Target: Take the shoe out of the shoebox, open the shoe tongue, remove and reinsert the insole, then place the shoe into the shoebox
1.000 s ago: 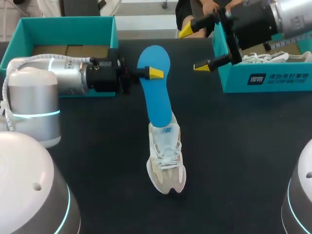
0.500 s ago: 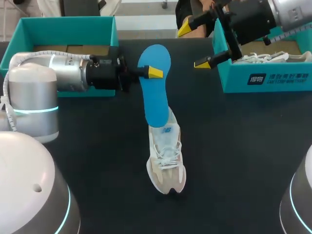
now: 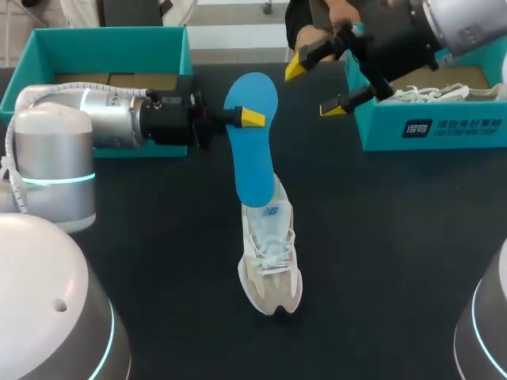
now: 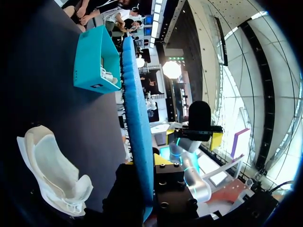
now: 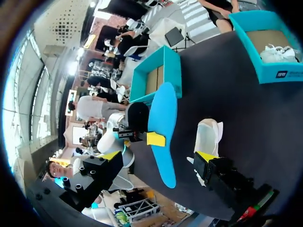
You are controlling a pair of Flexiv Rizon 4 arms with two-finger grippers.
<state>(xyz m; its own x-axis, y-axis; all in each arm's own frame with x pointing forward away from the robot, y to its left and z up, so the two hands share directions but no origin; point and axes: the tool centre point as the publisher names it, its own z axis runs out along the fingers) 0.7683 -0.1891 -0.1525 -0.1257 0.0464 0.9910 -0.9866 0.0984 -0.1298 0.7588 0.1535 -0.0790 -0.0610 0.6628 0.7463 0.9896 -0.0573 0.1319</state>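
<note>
Above the shoe [image 3: 269, 269], your left claw [image 3: 242, 119] pinches the insole [image 3: 252, 146]; your right claw [image 3: 313, 87] hangs spread. Brace the shoe with it, then feed the insole in straight.

Head view: insole [image 3: 252, 142] covers shoe [image 3: 270, 261] heel; left pincer [image 3: 250, 119] far finger behind insole; right shoebox [image 3: 380, 134] cut by edge.

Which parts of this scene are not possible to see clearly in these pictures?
- Head view: the insole hides the far finger of the left gripper.
- Head view: the insole covers part of the heel end of the shoe.
- Head view: the right arm covers part of the second shoe in the right shoebox.
</note>
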